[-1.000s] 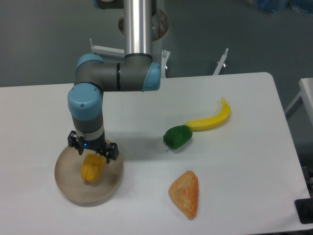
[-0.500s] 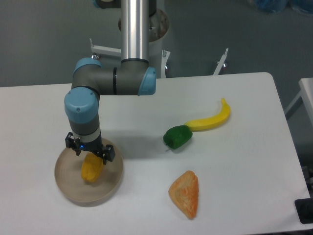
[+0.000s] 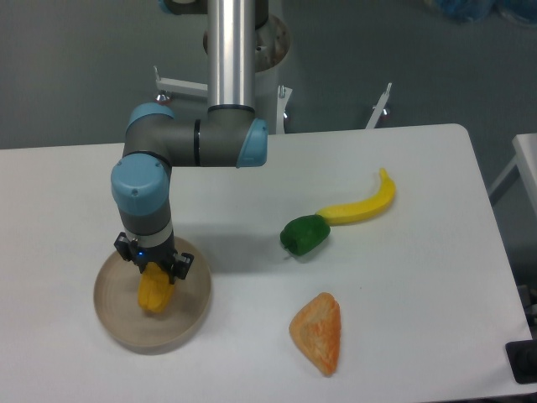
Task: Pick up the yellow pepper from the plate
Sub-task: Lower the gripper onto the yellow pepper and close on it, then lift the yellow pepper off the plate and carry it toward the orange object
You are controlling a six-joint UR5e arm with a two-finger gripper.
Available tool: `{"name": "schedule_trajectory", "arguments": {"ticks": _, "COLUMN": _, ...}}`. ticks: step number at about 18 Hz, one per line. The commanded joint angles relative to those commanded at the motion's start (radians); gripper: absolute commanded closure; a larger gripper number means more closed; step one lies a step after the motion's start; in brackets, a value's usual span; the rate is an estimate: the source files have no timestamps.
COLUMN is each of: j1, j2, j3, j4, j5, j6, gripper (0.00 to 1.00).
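Observation:
The yellow pepper (image 3: 154, 291) lies on the round beige plate (image 3: 113, 317) at the front left of the table. My gripper (image 3: 153, 270) points straight down over the plate, its black fingers on either side of the pepper's upper end. The fingers stand closer together than before and appear pressed against the pepper. The pepper rests on the plate. The fingertips are partly hidden behind the pepper and the wrist.
A green pepper (image 3: 304, 234) and a long yellow banana (image 3: 362, 205) lie at the middle right. An orange wedge (image 3: 318, 332) lies near the table's front edge. The arm's column stands at the back.
The gripper has shifted slightly left and down over the pepper, and its fingers have drawn in around it. The pepper has not visibly left the plate.

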Motion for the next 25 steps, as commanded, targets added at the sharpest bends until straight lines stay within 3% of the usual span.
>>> {"name": "schedule_trajectory", "arguments": {"ticks": 3, "j1": 0.008, "j2": 0.008, "j3": 0.006, "j4": -0.002, "j5": 0.005, "j6": 0.021, "gripper": 0.56}}
{"name": "schedule_trajectory", "arguments": {"ticks": 5, "j1": 0.02, "j2": 0.027, "j3": 0.006, "j4": -0.006, "j5": 0.006, "j6": 0.107, "gripper": 0.56}}
{"name": "schedule_trajectory", "arguments": {"ticks": 11, "j1": 0.158, "j2": 0.11, "j3": 0.012, "j4": -0.02, "j5": 0.067, "j6": 0.282, "gripper": 0.56}}
{"name": "schedule_trajectory", "arguments": {"ticks": 19, "j1": 0.356, "j2": 0.097, "j3": 0.074, "j4": -0.021, "j5": 0.135, "j6": 0.633, "gripper": 0.56}}
{"name": "schedule_trajectory", "arguments": {"ticks": 25, "j1": 0.376, "j2": 0.061, "j3": 0.121, "j4": -0.021, "j5": 0.137, "j6": 0.666, "gripper": 0.56}}
